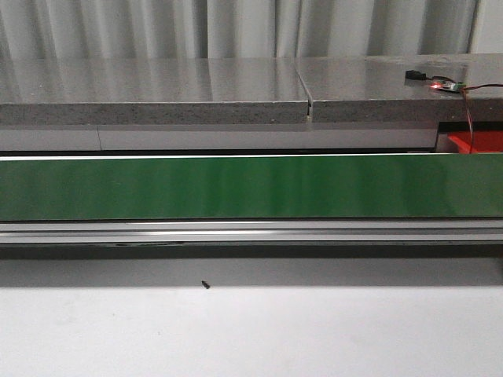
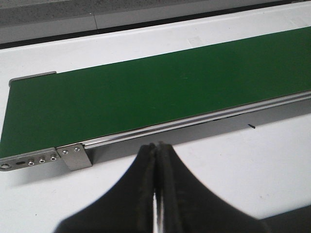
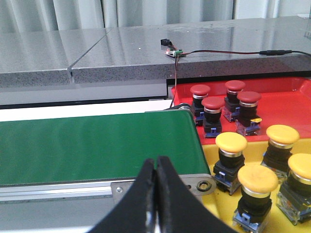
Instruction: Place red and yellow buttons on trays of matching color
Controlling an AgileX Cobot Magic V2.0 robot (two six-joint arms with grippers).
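Note:
In the right wrist view, several red buttons (image 3: 213, 103) stand upright in the red tray (image 3: 286, 104). Several yellow buttons (image 3: 231, 142) stand in the yellow tray (image 3: 219, 206) just in front of it. Both trays sit at the right end of the green conveyor belt (image 3: 97, 145). My right gripper (image 3: 156, 162) is shut and empty, hovering by the belt's near rail, left of the yellow tray. My left gripper (image 2: 156, 145) is shut and empty over the white table, near the belt's left end (image 2: 29, 116). The belt (image 1: 251, 187) carries no button. Only a corner of the red tray (image 1: 475, 143) shows in the front view.
A grey stone counter (image 1: 157, 90) runs behind the belt, with a small lit circuit board (image 1: 440, 83) and its wire hanging toward the red tray. A tiny black speck (image 1: 205, 285) lies on the white table (image 1: 251, 338) in front of the belt.

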